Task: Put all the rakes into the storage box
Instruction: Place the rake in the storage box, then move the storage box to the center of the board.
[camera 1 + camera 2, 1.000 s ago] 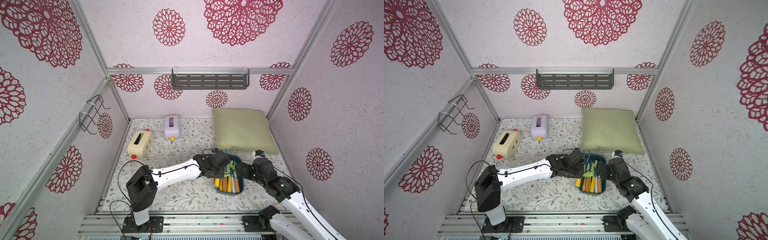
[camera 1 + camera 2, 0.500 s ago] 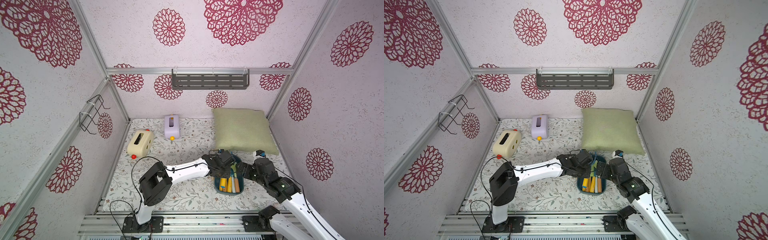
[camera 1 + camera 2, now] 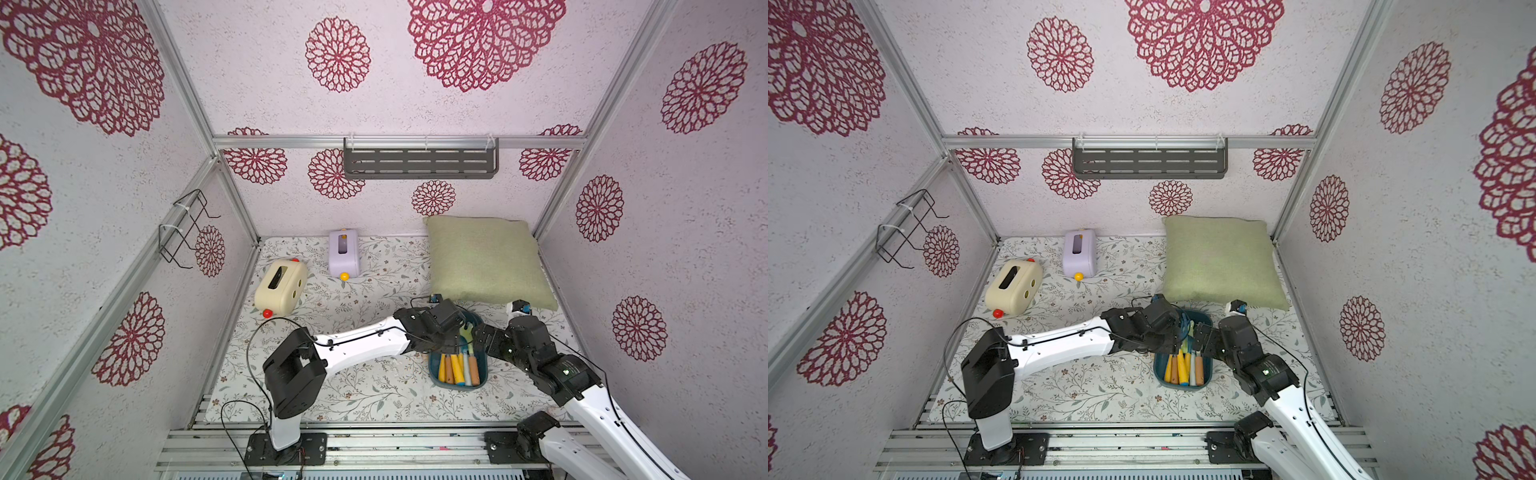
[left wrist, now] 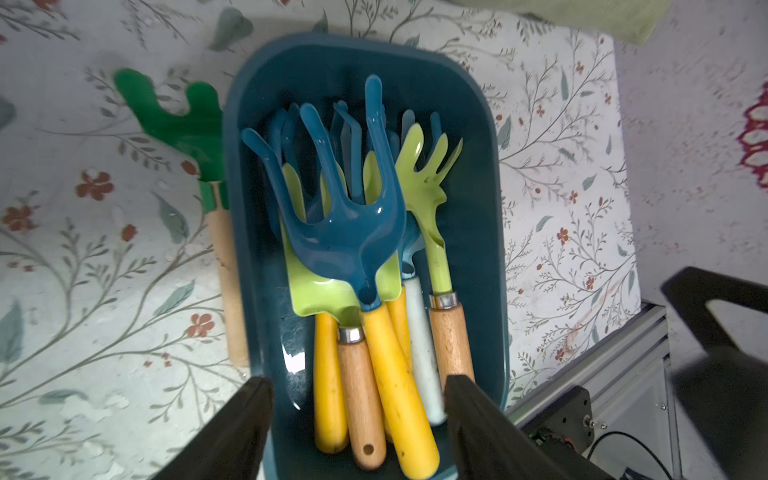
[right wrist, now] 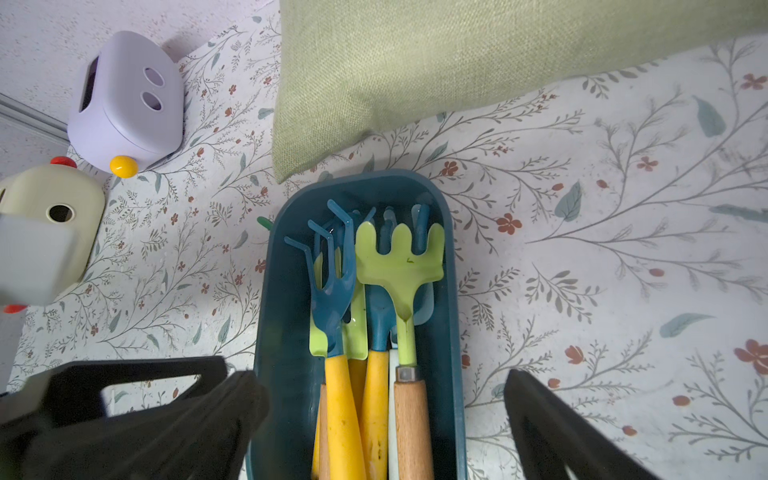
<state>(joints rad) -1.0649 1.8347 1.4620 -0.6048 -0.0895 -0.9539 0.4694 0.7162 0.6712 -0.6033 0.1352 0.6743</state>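
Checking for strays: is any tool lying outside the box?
Yes, a green tool lies on the table beside the box.

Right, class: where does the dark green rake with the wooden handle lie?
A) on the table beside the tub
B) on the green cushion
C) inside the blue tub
A: the left wrist view shows the dark green rake on the table, just outside the storage box wall.

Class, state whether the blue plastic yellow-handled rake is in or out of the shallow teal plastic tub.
In: the blue rake lies atop other tools within the tub.
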